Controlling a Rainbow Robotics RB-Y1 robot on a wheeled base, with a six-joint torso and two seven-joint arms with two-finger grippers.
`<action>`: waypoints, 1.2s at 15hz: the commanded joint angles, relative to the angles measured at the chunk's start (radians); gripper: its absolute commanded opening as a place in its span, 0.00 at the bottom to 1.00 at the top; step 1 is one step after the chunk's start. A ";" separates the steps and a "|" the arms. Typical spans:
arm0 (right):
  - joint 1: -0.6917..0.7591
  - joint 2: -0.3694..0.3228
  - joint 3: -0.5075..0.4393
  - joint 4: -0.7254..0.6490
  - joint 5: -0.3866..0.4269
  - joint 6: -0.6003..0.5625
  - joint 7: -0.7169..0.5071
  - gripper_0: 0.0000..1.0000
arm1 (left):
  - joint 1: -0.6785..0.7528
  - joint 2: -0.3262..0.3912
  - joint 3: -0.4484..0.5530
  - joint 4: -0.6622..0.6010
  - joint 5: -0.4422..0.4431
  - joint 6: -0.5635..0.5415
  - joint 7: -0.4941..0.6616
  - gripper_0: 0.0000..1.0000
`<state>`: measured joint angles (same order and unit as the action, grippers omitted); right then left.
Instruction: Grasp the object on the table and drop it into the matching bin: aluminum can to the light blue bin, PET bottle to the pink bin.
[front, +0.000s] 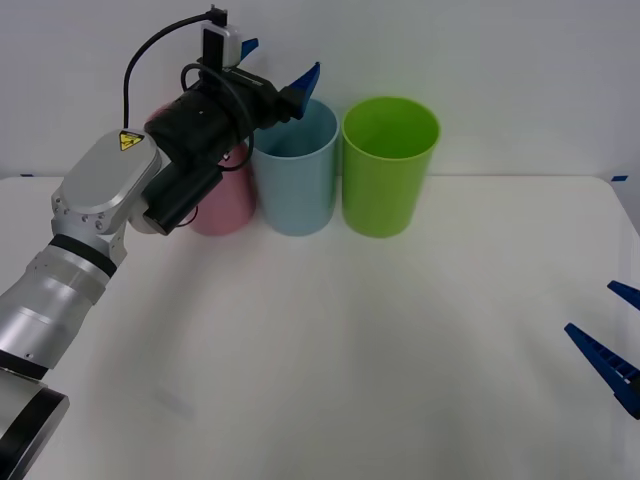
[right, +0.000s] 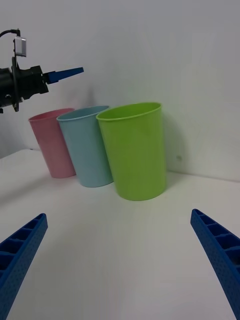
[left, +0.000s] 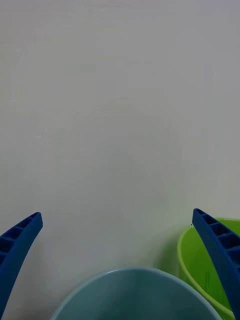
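My left gripper (front: 280, 60) is open, raised just above the near rim of the light blue bin (front: 295, 175), with nothing between its blue fingers. In the left wrist view the light blue bin (left: 135, 295) opens right below the left gripper (left: 116, 215). The pink bin (front: 225, 200) stands beside the blue one, partly hidden behind my left arm. The aluminum can is out of view. My right gripper (front: 590, 307) is open and raised over the white table (front: 350, 350) near its right edge, far from the bins.
A lime green bin (front: 388, 165) stands touching the light blue bin's other side, so the three form a row at the table's back edge against a white wall. The right wrist view shows the green bin (right: 135, 150) nearest.
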<state>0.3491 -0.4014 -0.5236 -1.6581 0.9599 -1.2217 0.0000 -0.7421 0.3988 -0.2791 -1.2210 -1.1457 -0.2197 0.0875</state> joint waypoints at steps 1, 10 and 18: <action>0.000 0.000 0.000 0.000 0.000 0.000 0.000 1.00 | 0.007 0.003 0.000 0.000 0.017 -0.010 -0.005 1.00; 0.000 0.000 0.000 0.000 0.000 0.000 0.000 1.00 | 0.214 0.094 0.017 -0.227 0.162 -0.020 -0.029 1.00; 0.000 0.000 0.000 0.000 0.000 0.000 0.000 1.00 | 0.544 0.175 0.159 -0.483 0.256 -0.089 -0.052 1.00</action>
<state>0.3491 -0.4014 -0.5236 -1.6581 0.9599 -1.2217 0.0000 -0.2291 0.5731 -0.1399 -1.6891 -0.8934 -0.2851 0.0378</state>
